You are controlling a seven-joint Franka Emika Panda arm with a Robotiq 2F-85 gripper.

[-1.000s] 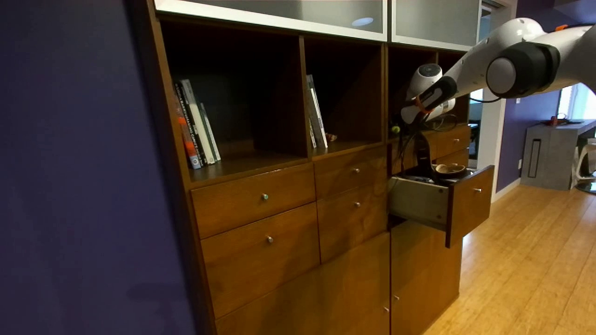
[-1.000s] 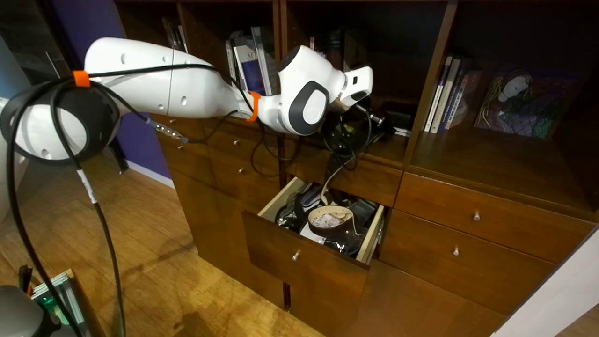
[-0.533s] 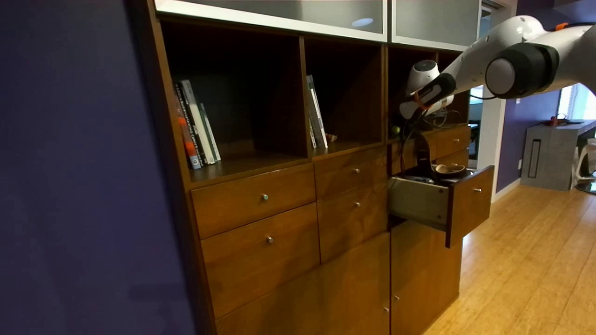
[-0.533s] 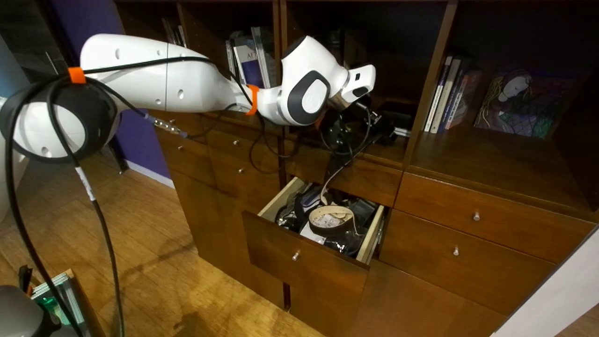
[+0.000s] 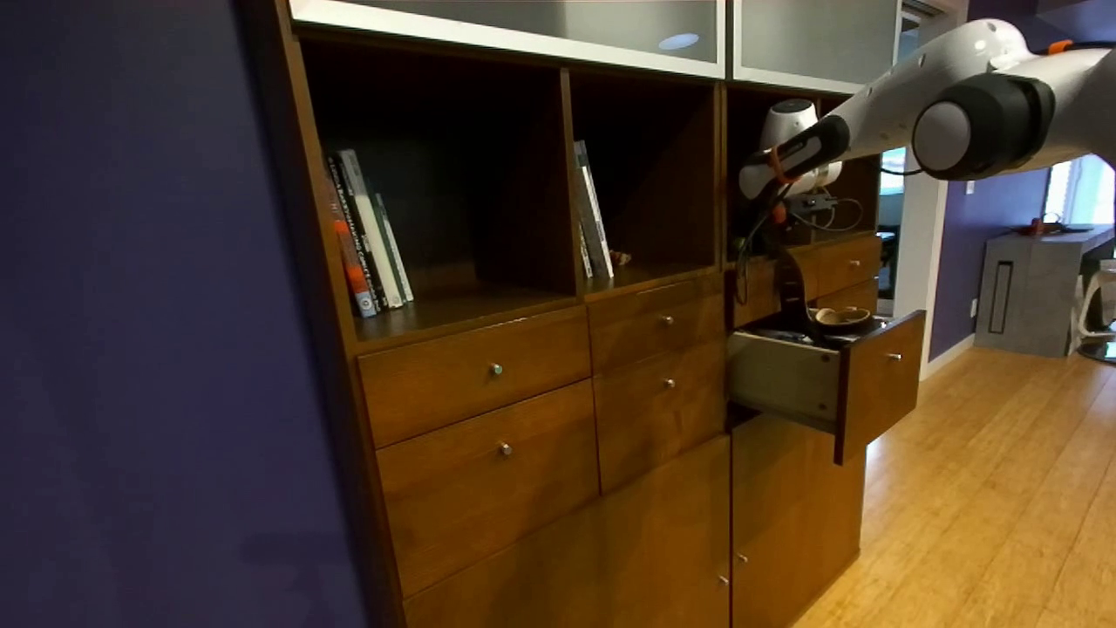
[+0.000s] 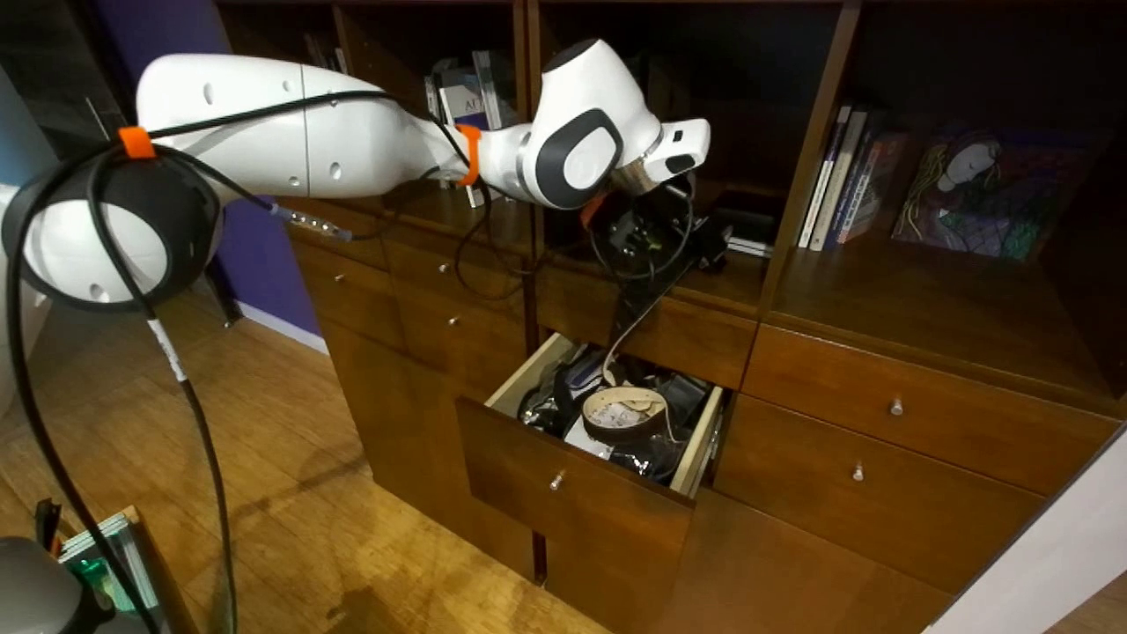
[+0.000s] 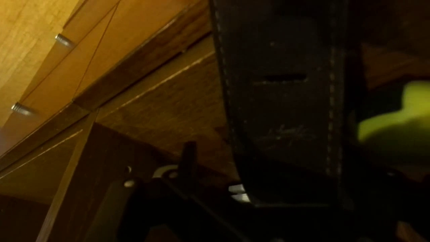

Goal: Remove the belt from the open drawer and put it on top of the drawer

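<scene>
1. Brown wood cabinet [image 6: 810, 563] spans both exterior views: cubbies [image 6: 933, 299] up top, closed drawers [image 6: 924, 458] below.
2. Drawer [image 6: 585, 506]: pulled out, ctr to lower ctr of frame in an exterior view; single-knob front, pale sides, dk clutter [image 6: 647, 460] inside.
3. Belt [image 6: 616, 431]: dk outside, tan inside. Its loop lies in the drawer, atop the clutter; a strap of it climbs from the back of the drawer, up twd the claw [image 7: 265, 161]. How loop & strap join is hard to see.
4. Claw: jaws look spread, lower part of wrist view. The one at lower L of frame stands apart from the belt; the one at lower R is lost in the dark, so can't tell if it touches.
5. Wrist view, belt up close: broad dk band from top edge down thru ctr-R of frame, stitched along both sides, w/ a short slit & faint mark; bottom fades to black.
6. Lime thing [image 7: 399, 124]: blurred, R edge of wrist view; can't ID.
7. Arm [image 6: 361, 145]: white w/ dk joints & orange bands, in from L of frame in an exterior view; black cable [image 6: 195, 405] hangs at far L.
8. Books [image 6: 845, 180] lean in a cubby, upper R of frame in an exterior view, w/ painting [image 6: 968, 194] of a pale face just beside.
9. Floor [image 6: 290, 493]: light wood, lower L of same frame.
</scene>
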